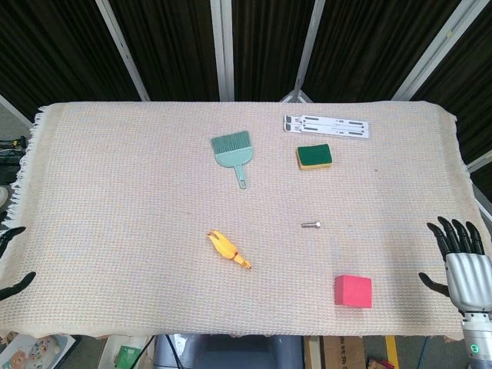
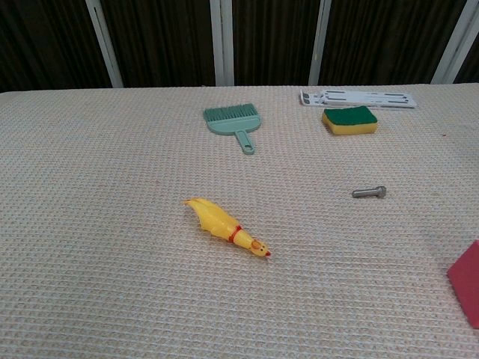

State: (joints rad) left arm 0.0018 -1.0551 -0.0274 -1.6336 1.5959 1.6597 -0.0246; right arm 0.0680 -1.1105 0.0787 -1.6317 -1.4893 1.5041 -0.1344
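Note:
My right hand (image 1: 461, 261) hovers at the table's right front edge, fingers spread, holding nothing; the pink block (image 1: 353, 290) is the thing nearest to it. Only dark fingertips (image 1: 15, 286) of my left hand show at the left front edge, apart and empty. A yellow rubber chicken (image 1: 228, 250) lies near the front middle, also the chicken (image 2: 224, 225) in the chest view. Neither hand shows in the chest view.
A green hand brush (image 1: 232, 151) lies at mid-back, a green-and-yellow sponge (image 1: 314, 156) to its right, a white folding stand (image 1: 326, 126) behind that. A small metal bolt (image 1: 310, 224) rests mid-right. A woven cloth (image 1: 115, 200) covers the table.

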